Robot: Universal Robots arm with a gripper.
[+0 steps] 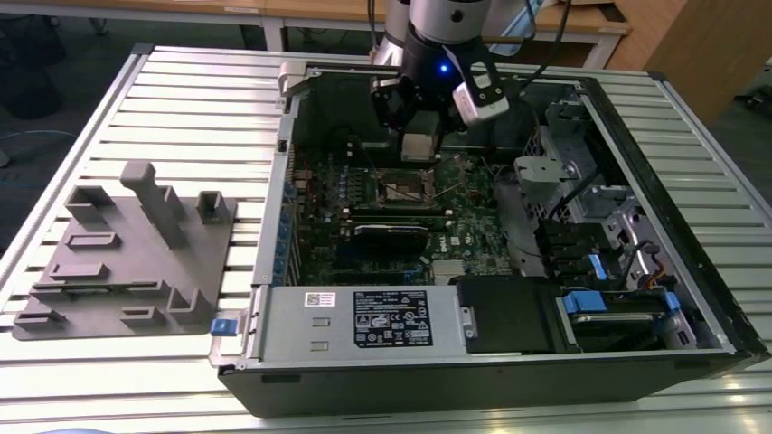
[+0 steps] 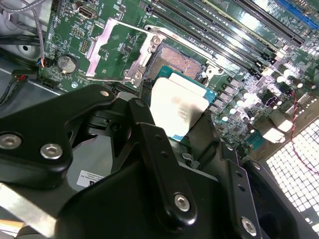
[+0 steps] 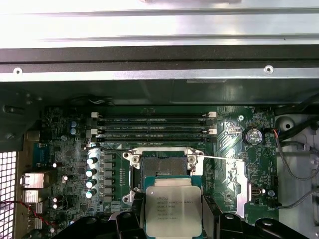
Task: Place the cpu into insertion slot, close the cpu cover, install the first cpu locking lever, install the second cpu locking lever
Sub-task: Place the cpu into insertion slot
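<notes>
My gripper (image 1: 418,149) hangs inside the open computer case, shut on the cpu (image 3: 173,211), a flat silvery square held by its edges between the black fingers (image 3: 130,221). In both wrist views the cpu (image 2: 178,105) hovers just above and slightly to one side of the insertion slot (image 3: 161,167), whose dark centre (image 2: 177,62) lies bare. The cpu cover (image 2: 117,50) is swung fully open and lies flat on the green board beside the slot (image 1: 404,190). Two thin locking levers (image 3: 222,158) stick out sideways from the slot's corners, unlatched.
Long memory slots (image 3: 154,127) run along one side of the slot, and a row of silver capacitors (image 3: 91,174) stands on another. In the exterior view a power supply (image 1: 362,316) fills the case's near end, drive bays (image 1: 603,271) the right. A grey fixture tray (image 1: 133,253) sits at the left.
</notes>
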